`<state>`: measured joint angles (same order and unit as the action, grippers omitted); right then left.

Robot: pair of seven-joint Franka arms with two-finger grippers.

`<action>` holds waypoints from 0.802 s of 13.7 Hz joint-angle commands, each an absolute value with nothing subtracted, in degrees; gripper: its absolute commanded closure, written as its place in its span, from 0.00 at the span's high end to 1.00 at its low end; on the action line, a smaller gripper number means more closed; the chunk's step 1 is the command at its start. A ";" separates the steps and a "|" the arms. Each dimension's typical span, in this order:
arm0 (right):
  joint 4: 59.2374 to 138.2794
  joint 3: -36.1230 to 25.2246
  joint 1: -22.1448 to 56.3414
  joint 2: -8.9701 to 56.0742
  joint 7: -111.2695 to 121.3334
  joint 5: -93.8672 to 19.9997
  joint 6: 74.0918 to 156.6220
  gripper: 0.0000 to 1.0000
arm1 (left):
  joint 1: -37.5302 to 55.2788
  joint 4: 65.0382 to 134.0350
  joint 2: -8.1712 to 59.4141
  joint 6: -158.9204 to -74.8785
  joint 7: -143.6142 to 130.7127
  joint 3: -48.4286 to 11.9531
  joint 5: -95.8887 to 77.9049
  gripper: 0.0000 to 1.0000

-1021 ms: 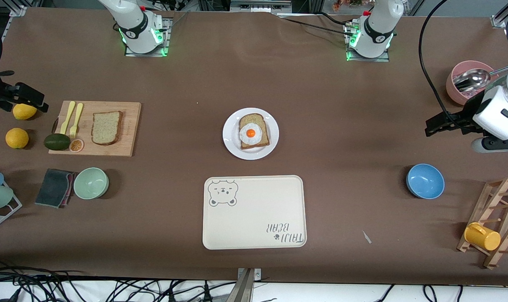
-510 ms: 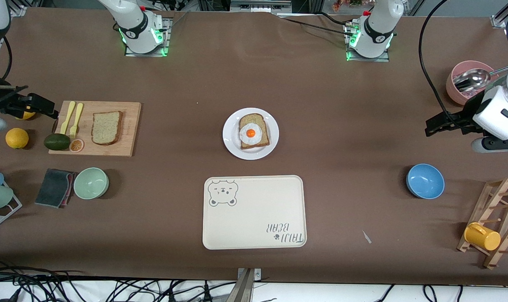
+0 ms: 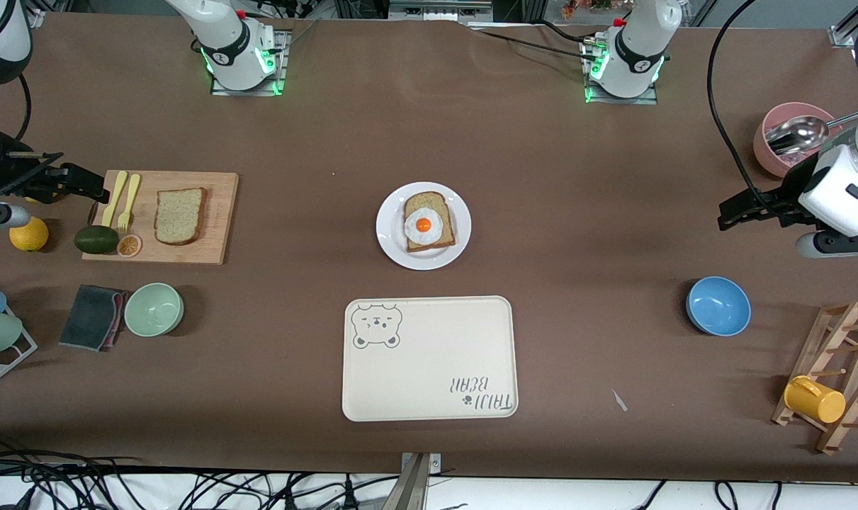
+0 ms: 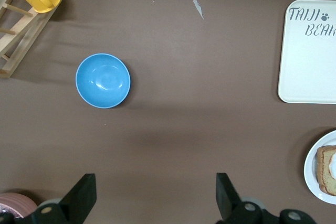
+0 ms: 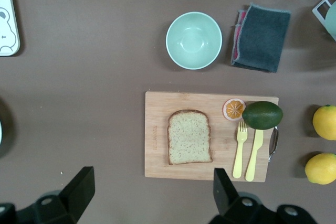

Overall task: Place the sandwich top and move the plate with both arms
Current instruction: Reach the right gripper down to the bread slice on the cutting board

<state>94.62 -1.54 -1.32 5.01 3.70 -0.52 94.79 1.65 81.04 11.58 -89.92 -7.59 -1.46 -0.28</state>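
- Zero steps complete — the right gripper (image 3: 81,185), fingers spread and empty, hovers over the board's edge.
- Sandwich top (image 3: 180,215) lies on the cutting board (image 3: 219,212).
- Plate (image 3: 390,234) rests mid-table, unmoved.
- Left gripper (image 3: 737,210) waits, fingers apart.

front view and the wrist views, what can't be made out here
- One lemon: front view, mostly hidden under the right gripper.
- Plate with its egg-topped bread slice: left wrist view, cut off by the frame edge.
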 commanded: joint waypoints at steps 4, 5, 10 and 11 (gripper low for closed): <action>96.85 2.36 -0.79 4.31 3.52 10.16 95.36 1.00 | 1.49 80.24 11.51 -89.12 -7.21 -1.32 -2.29 1.00; 97.12 3.16 -0.79 4.22 3.52 11.67 95.45 1.00 | 1.49 80.24 11.51 -89.12 -7.21 -1.32 -2.29 1.00; 103.87 3.43 -0.79 3.78 -2.19 13.35 100.18 1.00 | 1.58 80.24 11.51 -89.12 -7.21 -1.32 -2.29 1.00; 106.06 3.43 -0.79 3.78 -2.63 14.14 102.63 1.00 | 1.50 80.24 11.51 -89.12 -7.12 -1.41 -2.29 1.00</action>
